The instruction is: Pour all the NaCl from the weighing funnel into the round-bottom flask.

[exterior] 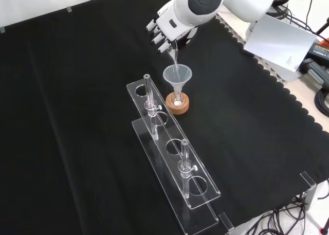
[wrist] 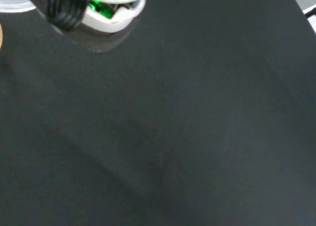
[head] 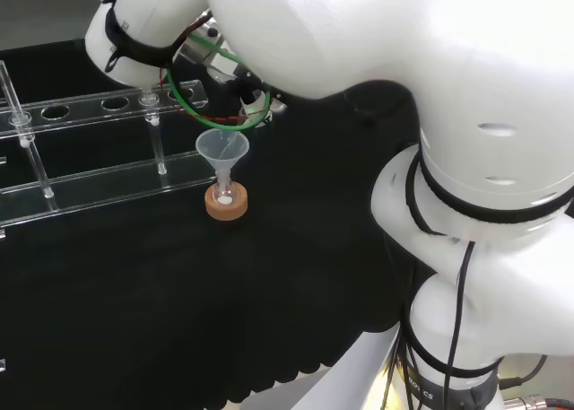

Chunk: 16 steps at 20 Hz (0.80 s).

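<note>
Front view: clear rack (exterior: 175,163) runs diagonally across the cloth (exterior: 77,116) middle. Just right of its far end, cork ring (exterior: 177,103) holds the round-bottom flask (exterior: 178,97), clear funnel (exterior: 177,76) seated in its neck. Hand (exterior: 165,30), fingers curled, pinches the weighing funnel (exterior: 175,57), tipped down with its spout above the clear funnel's mouth.

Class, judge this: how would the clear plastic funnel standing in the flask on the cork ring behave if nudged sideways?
The clear plastic funnel looks top-heavy: wide mouth above a thin stem, so it would probably tilt. It probably weighs little, being thin-walled. The cork ring is low and broad, which likely steadies the flask beneath.
</note>
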{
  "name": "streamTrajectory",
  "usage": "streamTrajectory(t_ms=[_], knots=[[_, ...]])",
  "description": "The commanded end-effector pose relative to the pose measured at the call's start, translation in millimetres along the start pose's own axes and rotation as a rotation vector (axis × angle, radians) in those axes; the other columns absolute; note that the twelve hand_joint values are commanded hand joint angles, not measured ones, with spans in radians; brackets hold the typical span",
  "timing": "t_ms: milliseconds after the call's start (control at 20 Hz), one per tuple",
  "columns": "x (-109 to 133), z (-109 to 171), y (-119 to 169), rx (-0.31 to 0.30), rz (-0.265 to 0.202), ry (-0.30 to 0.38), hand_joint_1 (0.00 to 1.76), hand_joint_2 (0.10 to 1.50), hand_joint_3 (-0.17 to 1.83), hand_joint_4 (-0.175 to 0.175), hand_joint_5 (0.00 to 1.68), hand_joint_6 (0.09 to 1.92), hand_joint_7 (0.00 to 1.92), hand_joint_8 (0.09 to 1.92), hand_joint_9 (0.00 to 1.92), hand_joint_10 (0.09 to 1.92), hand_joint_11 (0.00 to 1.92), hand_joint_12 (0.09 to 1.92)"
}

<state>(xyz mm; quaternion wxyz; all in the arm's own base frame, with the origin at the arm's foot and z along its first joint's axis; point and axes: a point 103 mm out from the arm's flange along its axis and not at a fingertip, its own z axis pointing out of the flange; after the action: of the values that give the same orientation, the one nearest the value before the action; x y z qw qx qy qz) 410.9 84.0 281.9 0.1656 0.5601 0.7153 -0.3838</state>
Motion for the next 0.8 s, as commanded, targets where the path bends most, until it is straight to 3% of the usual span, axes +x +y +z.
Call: streamTrajectory(t_ms=[50, 350, 800], knots=[[0.6, -4.0, 0.0, 0.0, -0.001, -0.058, 1.09, 0.71, 0.67, 0.175, 1.16, 0.88, 1.03, 0.54, 1.36, 0.09, 1.08, 0.9], [3.5, -10.4, 0.5, 0.003, -0.007, -0.126, 1.09, 0.71, 0.67, 0.175, 1.16, 0.88, 1.03, 0.54, 1.36, 0.09, 1.08, 0.9], [5.3, -13.9, 0.3, 0.01, -0.001, -0.154, 1.09, 0.71, 0.67, 0.175, 1.16, 0.88, 1.03, 0.54, 1.36, 0.09, 1.08, 0.9]])
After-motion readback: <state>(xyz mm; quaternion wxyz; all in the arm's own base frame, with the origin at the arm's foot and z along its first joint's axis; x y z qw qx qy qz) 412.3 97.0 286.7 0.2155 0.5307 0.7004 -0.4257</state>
